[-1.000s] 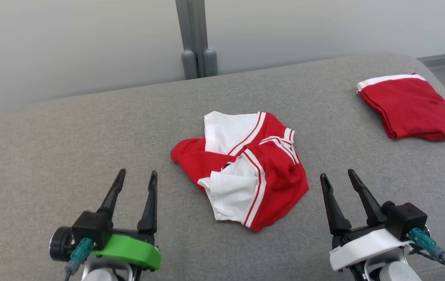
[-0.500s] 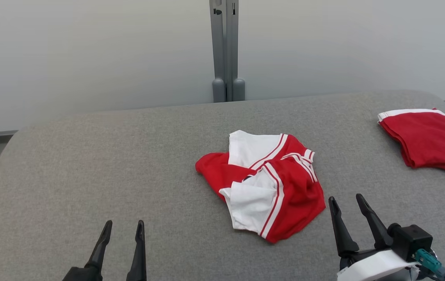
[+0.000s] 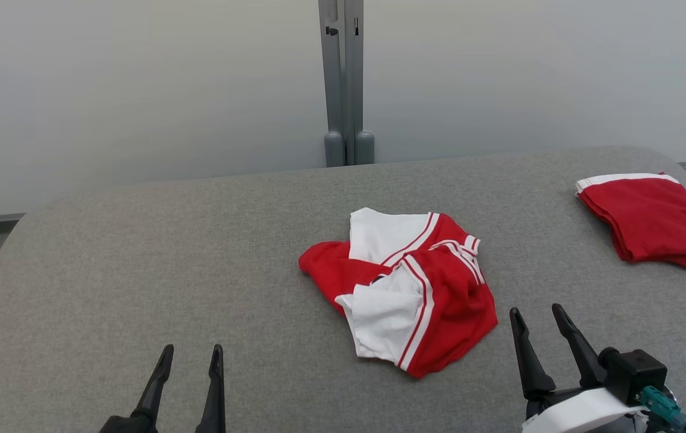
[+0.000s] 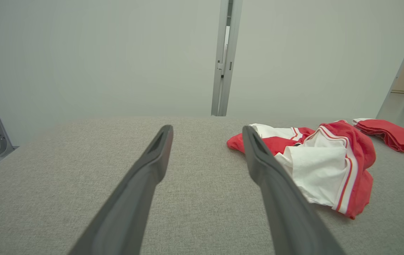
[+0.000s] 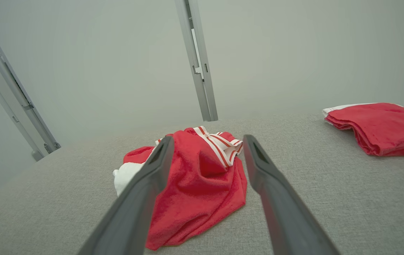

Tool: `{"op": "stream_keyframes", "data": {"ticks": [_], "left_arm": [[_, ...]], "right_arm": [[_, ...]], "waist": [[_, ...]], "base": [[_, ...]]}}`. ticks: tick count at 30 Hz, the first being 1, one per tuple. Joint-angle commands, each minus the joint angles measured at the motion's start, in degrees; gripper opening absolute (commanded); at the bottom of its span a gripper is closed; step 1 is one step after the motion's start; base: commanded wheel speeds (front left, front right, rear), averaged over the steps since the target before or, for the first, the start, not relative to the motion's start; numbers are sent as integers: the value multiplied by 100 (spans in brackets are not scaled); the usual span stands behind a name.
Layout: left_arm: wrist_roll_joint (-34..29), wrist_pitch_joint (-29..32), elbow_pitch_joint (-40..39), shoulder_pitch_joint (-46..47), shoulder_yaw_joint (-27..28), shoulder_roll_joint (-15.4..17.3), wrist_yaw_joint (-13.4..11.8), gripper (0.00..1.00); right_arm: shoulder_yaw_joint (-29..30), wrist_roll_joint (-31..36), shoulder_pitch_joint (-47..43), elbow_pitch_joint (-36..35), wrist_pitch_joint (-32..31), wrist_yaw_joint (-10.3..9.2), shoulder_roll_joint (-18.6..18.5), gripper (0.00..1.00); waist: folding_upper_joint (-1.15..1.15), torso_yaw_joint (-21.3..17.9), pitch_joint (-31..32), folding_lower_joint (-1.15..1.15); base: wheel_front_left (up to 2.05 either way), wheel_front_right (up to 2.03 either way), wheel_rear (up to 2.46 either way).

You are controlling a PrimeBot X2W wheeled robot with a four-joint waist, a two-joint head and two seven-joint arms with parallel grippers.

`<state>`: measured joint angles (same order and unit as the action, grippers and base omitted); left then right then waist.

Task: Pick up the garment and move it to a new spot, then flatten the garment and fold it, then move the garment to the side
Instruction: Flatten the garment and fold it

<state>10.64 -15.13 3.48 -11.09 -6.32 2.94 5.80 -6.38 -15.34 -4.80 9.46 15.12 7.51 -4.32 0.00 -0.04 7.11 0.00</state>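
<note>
Crumpled garment (image 3: 403,288) sits mid-table (image 3: 138,270), just ahead-left of my right gripper (image 3: 535,310). Left gripper (image 3: 192,349) is well apart. Both jaws spread wide, holding nothing. Right arm's nearer.

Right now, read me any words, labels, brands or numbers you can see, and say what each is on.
None: no readable text on the crumpled red and white garment, the folded red garment, the grey surface, the left gripper or the right gripper.
</note>
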Motion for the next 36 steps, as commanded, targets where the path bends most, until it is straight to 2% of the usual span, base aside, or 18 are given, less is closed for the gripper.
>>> {"op": "stream_keyframes", "data": {"ticks": [1,36], "left_arm": [[56,0,-20,13,8,-4,7,100],[-12,0,81,134,-143,-3,-101,100]], "right_arm": [[10,39,-51,7,3,-4,5,100],[43,-30,9,42,3,-4,23,100]], "waist": [[0,-7,2,0],[0,-12,-14,0]], "base": [[0,0,0],[0,0,0]]}}
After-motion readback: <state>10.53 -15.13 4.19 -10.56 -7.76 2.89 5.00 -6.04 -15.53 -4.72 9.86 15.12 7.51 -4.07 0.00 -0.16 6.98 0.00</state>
